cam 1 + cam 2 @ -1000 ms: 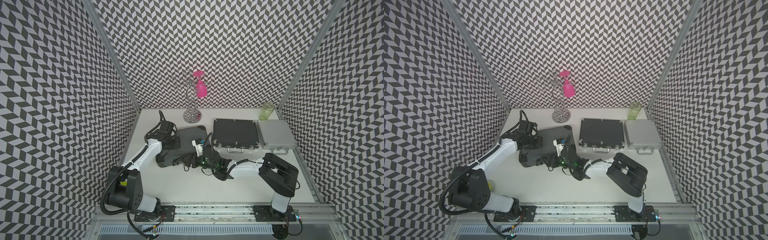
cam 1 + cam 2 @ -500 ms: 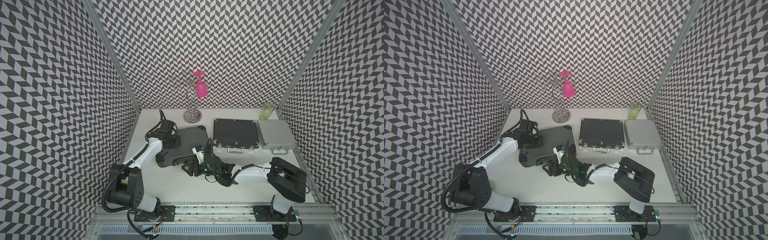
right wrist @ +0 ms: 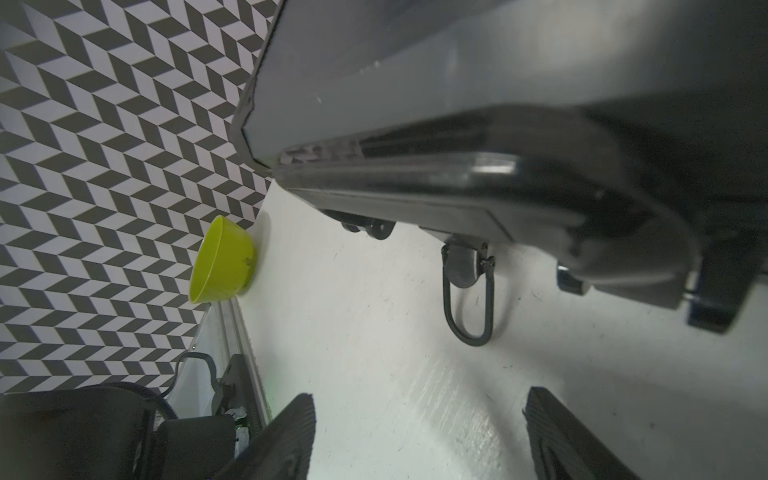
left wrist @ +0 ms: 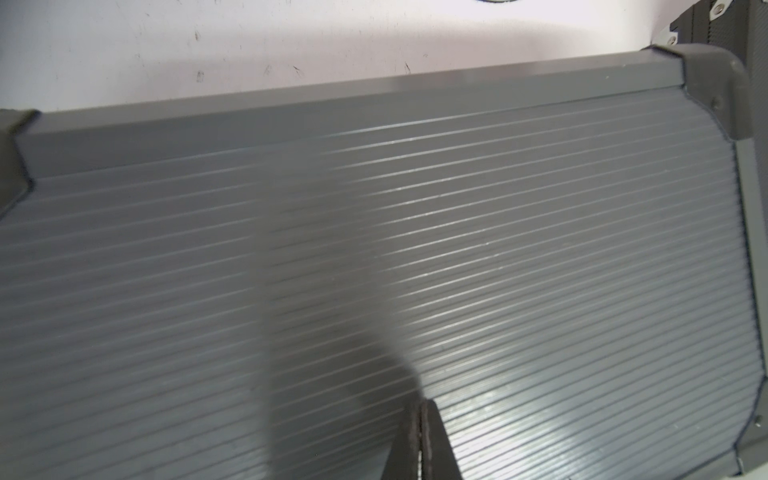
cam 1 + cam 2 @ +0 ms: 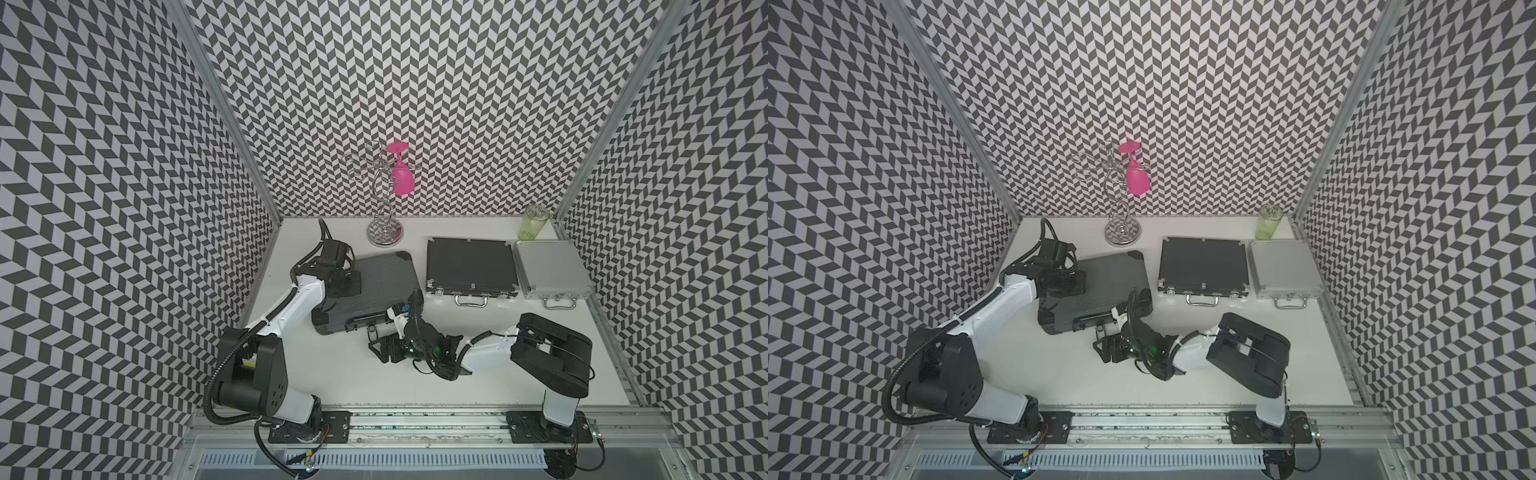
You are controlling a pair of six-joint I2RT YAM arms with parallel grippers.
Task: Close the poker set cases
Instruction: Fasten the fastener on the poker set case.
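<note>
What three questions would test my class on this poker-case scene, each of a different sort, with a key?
1. True or false: the left pincer is shut, over the ribbed lid of the dark-grey case.
2. Which case lies between the dark-grey case and the silver case?
3. Fill in: the right pincer is ____ and holds nothing.

Key: 1 true; 2 the black case; 3 open.
</note>
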